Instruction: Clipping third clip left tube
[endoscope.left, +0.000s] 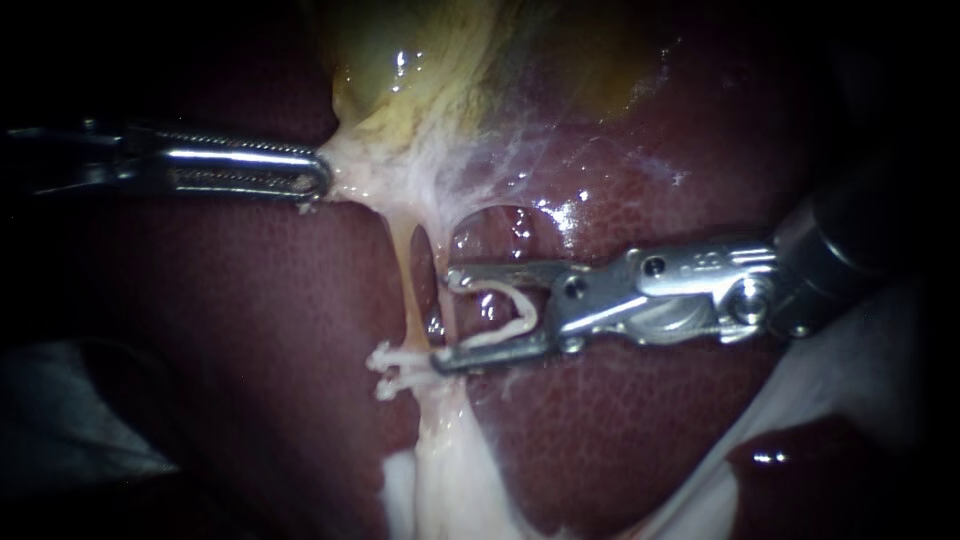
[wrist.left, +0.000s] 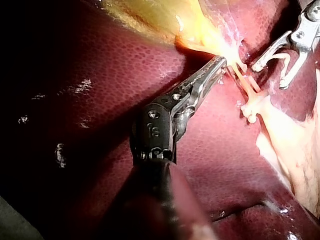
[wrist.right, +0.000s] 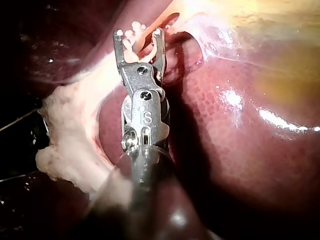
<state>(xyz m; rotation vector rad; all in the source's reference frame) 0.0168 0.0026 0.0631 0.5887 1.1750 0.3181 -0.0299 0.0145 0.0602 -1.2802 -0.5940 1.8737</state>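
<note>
The left tool (endoscope.left: 318, 182) was clenched on pale tissue (endoscope.left: 350, 172) at the gallbladder's (endoscope.left: 420, 70) lower edge. The right tool (endoscope.left: 448, 318), jaws wide, grasped an open clip (endoscope.left: 505, 310) just beside the tube (endoscope.left: 408, 285), above two closed clips (endoscope.left: 392, 372). Bare liver (endoscope.left: 250, 330) lay around them.

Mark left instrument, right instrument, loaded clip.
left instrument (endoscope.left: 318, 182), endoscope view, jaw tips shut on tissue (endoscope.left: 348, 166)
right instrument (endoscope.left: 448, 317), endoscope view, midway between jaw tips
clip (endoscope.left: 527, 312), endoscope view, bend between the jaws
</note>
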